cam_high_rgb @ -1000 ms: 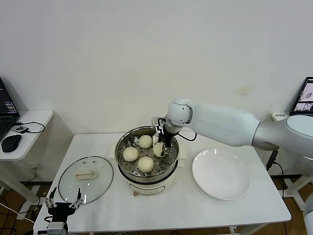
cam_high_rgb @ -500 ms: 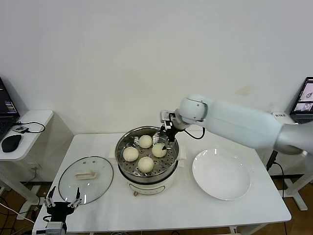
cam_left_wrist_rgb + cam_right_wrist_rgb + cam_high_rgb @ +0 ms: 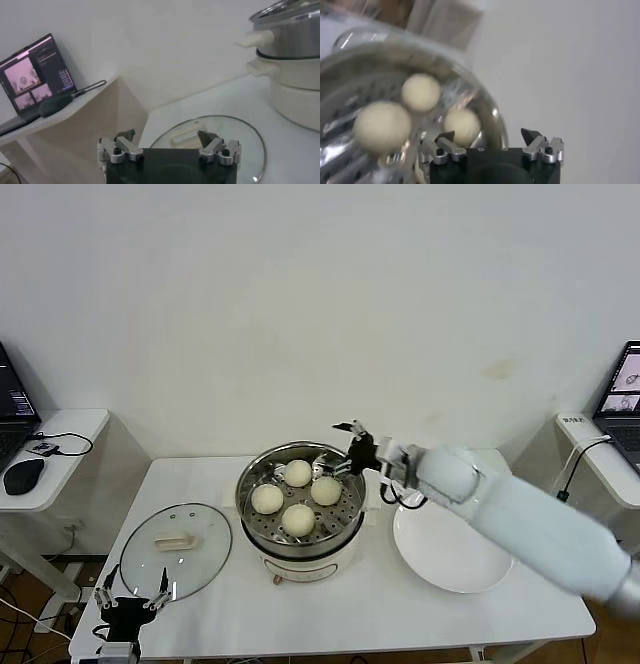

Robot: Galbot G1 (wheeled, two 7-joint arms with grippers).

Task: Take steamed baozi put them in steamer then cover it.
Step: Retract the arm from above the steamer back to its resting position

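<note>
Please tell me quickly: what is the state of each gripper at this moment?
Left gripper: open, holds nothing, near the table's front edge by the cover.
Right gripper: open, holds nothing, above the steamer's far right rim.

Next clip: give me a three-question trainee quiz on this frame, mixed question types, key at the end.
1. How many baozi lie in the steamer?
2. True or false: the cover sits on the steamer.
3. The right hand is: A) open and empty above the steamer's rim, B) shut on a bun, C) resting on the plate.

Key: 1) Four. 2) False; it lies flat on the table, left of the steamer, near the open left hand. 3) A.
</note>
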